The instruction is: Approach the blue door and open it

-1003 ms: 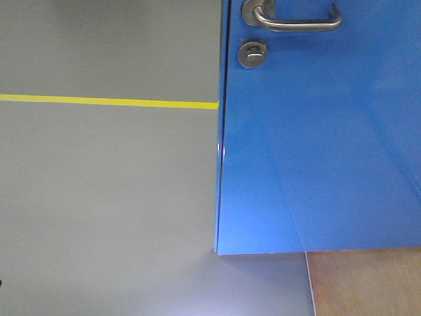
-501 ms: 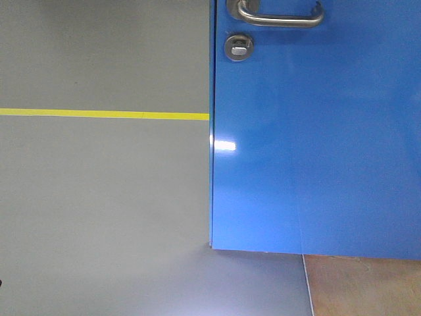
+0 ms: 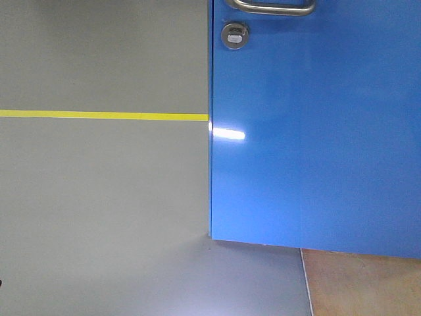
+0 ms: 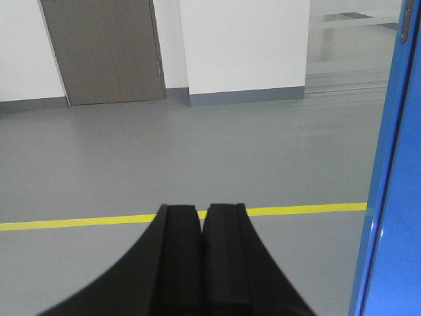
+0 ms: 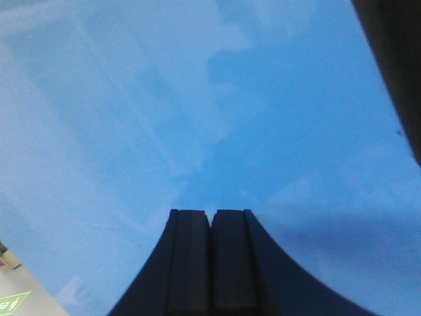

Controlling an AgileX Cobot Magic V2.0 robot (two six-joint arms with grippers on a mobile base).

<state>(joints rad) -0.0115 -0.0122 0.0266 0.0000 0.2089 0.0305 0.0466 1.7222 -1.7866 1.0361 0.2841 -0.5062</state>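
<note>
Straight ahead — blue door (image 3: 316,131), upright

Industrial-style hall — grey floor (image 4: 197,151), yellow floor line (image 3: 105,116), plain white walls (image 4: 243,43), grey door (image 4: 105,49)

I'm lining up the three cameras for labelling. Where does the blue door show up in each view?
Front view: the blue door fills the right side, its free edge near centre.
Left wrist view: only a strip along the right border, past the shut left gripper.
Right wrist view: it fills nearly the whole frame, behind the shut right gripper.
Shared landmark: the yellow floor line, front and left wrist views only.
</note>
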